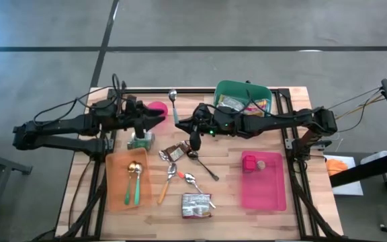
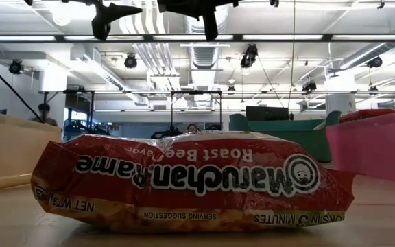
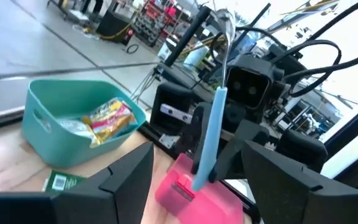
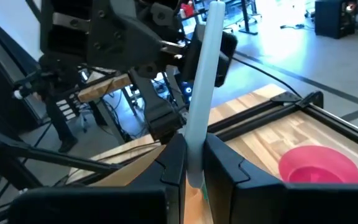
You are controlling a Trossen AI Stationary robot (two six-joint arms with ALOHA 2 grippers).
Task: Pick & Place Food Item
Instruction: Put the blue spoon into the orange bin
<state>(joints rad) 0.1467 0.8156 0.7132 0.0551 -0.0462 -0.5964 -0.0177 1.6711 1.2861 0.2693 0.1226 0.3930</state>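
My right gripper point(image 4: 194, 169) is raised over the table's middle, shut on a spoon point(image 1: 174, 107) with a light-blue handle. My left gripper point(image 3: 204, 186) faces it from the left point(image 1: 156, 121), open, with nothing between its fingers. A red ramen packet point(image 2: 190, 182) lies flat on the wood near the front edge point(image 1: 195, 205), touched by no gripper. A second wrapper point(image 1: 175, 152) lies at mid-table. My right gripper pinches the spoon's blue handle near its lower end point(image 4: 197, 152) between its two fingers. The fingers come level from the table's right side and lie across the handle. The spoon is lifted clear and stands steeply, its metal bowl point(image 3: 224, 25) on top.
A teal bin point(image 1: 242, 99) with food packets stands at the far edge, with a pink bowl point(image 1: 157, 107) to its left. An orange tray point(image 1: 127, 178) with spoons is front left, a pink tray point(image 1: 263, 180) front right. Loose spoons point(image 1: 180, 176) lie between, and a green packet point(image 1: 140, 140) is behind the orange tray.
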